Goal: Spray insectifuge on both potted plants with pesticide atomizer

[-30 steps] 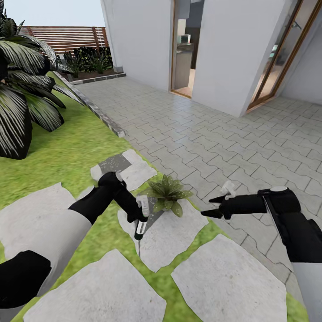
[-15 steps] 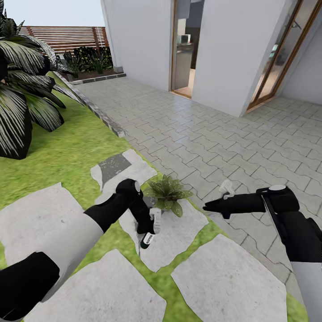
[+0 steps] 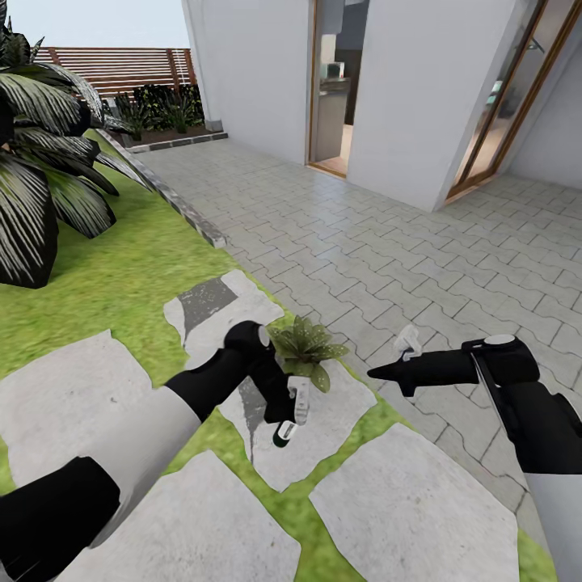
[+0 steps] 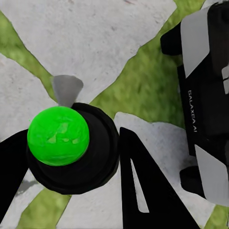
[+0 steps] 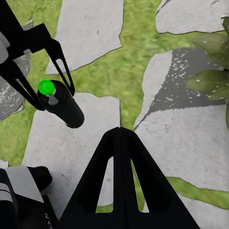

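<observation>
Pickup step looks done: the left gripper [image 3: 284, 414] is holding the pesticide atomizer [image 3: 289, 418], jaws clamped on its dark body, bottle tilted, hanging over a stepping stone [image 3: 323, 428] just beside the nearer potted plant [image 3: 305, 349]. The right wrist view is showing the bottle [image 5: 64, 104] pinched between the left fingers [image 5: 61, 67]. The right gripper [image 3: 378, 373] is idling over the paving, jaws together, empty. No spray visible. My read: covering both plants is left; a second, large plant is in sight at the left of the head view.
</observation>
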You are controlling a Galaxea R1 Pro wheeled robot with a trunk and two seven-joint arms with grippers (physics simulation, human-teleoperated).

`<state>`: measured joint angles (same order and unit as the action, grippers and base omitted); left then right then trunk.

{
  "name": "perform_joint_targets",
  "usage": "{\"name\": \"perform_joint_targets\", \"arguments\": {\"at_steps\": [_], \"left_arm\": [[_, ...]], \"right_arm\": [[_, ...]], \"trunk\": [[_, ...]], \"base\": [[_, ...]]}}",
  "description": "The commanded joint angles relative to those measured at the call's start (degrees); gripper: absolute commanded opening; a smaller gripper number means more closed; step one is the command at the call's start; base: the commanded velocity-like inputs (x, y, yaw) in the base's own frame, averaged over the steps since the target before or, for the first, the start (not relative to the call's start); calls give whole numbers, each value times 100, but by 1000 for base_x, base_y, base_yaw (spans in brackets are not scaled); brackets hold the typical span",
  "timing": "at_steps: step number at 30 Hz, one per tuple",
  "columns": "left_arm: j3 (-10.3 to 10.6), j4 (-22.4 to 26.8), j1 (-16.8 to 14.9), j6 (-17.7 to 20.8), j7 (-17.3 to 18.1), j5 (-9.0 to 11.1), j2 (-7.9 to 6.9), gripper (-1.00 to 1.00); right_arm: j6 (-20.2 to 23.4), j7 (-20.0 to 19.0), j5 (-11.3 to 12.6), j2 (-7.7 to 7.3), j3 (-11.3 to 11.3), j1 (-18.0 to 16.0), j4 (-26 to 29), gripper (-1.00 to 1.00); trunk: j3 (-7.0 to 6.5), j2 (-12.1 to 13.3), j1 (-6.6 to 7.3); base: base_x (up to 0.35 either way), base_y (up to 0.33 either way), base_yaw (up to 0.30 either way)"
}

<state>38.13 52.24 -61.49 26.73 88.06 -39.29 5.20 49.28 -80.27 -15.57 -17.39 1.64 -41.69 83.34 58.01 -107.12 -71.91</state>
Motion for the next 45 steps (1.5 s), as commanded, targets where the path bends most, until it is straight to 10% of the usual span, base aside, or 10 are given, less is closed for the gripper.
{"name": "perform_joint_targets", "arguments": {"at_steps": [1, 10, 31, 36, 45], "left_arm": [[2, 26, -3, 61, 36, -31, 10, -100], [2, 49, 50, 69, 45, -30, 25, -100], [4, 37, 160, 78, 13, -35, 25, -100], [2, 32, 163, 78, 23, -35, 15, -100], [2, 46, 206, 78, 30, -35, 16, -100]], "right_arm": [[46, -50, -52, -1, 2, -5, 6, -100], [46, -50, -52, 7, 551, -5, 15, -100], [55, -54, -29, 29, 606, -5, 10, -100], [55, -51, -31, 419, 601, -5, 8, -100], [55, -50, -34, 490, 600, -5, 6, -100]], "trunk": [[5, -2, 1], [5, -2, 1], [5, -2, 1], [5, -2, 1], [5, -2, 1]], "base": [[0, 0, 0], [0, 0, 0], [0, 0, 0], [0, 0, 0], [0, 0, 0]]}}
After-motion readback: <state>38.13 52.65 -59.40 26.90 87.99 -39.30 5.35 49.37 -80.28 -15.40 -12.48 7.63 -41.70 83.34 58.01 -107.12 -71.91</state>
